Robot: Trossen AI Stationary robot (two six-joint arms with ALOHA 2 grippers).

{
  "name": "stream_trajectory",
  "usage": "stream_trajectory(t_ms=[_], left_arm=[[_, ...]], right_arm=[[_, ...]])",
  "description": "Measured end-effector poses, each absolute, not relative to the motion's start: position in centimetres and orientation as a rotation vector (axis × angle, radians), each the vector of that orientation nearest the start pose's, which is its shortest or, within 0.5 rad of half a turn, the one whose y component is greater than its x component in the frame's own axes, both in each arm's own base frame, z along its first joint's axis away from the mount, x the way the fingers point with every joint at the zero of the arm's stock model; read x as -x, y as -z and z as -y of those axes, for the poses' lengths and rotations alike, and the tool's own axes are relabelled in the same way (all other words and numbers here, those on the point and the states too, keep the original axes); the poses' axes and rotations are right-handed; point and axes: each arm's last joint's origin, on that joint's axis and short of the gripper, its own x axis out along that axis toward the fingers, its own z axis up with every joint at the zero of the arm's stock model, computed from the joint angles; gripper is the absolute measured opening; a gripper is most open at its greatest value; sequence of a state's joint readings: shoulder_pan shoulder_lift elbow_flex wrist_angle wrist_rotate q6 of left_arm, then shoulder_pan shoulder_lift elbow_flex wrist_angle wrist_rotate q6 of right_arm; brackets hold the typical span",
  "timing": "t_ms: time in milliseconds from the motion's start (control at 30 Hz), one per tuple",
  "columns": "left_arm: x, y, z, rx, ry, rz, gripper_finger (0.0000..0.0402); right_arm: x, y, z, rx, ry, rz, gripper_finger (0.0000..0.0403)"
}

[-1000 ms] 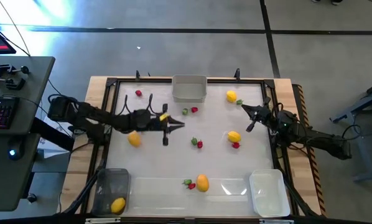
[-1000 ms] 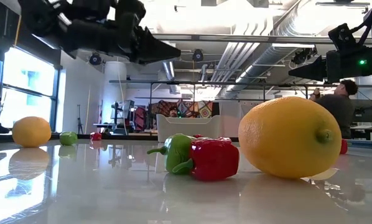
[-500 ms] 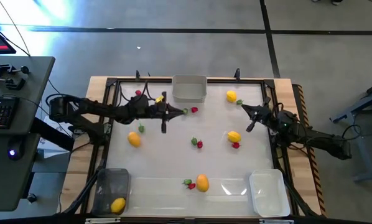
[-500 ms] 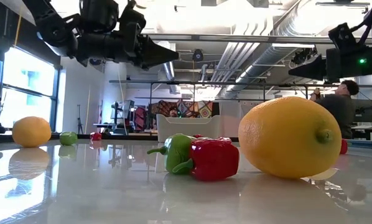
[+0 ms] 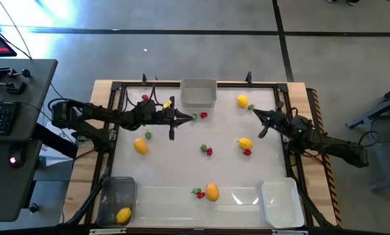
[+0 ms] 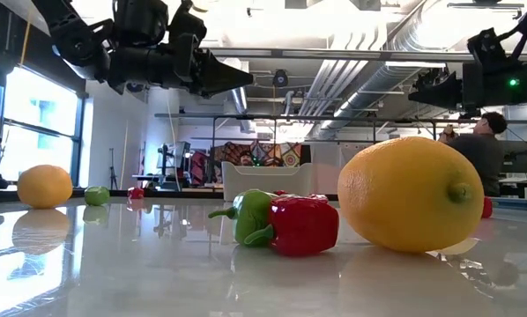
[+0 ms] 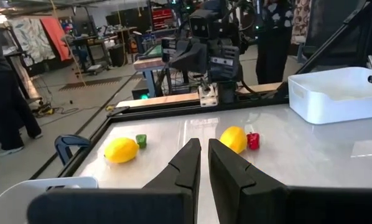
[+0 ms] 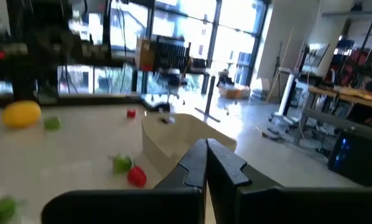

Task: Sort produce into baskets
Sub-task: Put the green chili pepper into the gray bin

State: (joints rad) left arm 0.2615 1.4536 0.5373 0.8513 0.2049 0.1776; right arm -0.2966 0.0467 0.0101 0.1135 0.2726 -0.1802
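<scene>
Two dark, jointed arms, matte black, strung with thin black cables. Left hand (image 7: 203, 163): two wedge-shaped black fingers, flat inner faces. Right hand (image 8: 206, 163) alike, with a small green light glowing on its arm at upper right of the low view.

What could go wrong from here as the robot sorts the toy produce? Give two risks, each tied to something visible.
1. The left gripper is shut and empty beside the grey bin. A low move forward might knock the green piece and red piece away.
2. A lemon touches a red and green pepper near the table's front. Grasping one could push the other, and a round lemon may roll.
</scene>
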Motion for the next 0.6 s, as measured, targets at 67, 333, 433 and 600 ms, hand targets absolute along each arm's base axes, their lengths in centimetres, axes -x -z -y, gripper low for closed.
stream_trajectory(t_ms=[67, 333, 433, 600], left_arm=[[-27.37, -20.17, -6.72, -0.163, -0.052, -0.068, 0.0019], [-27.38, -20.35, -6.74, -0.177, -0.057, -0.049, 0.0019], [-27.34, -20.39, -6.91, -0.186, -0.064, -0.047, 0.0019], [-27.18, -20.24, -7.50, -0.171, -0.086, -0.063, 0.0019]], right_arm=[[-9.19, -17.67, 3.62, 0.153, 0.576, 0.061, 0.0000], [-9.26, -17.48, 3.53, 0.118, 0.535, 0.053, 0.0000], [-9.27, -17.42, 3.54, 0.109, 0.535, 0.050, 0.0001], [-9.31, -17.50, 3.55, 0.111, 0.536, 0.056, 0.0018]])
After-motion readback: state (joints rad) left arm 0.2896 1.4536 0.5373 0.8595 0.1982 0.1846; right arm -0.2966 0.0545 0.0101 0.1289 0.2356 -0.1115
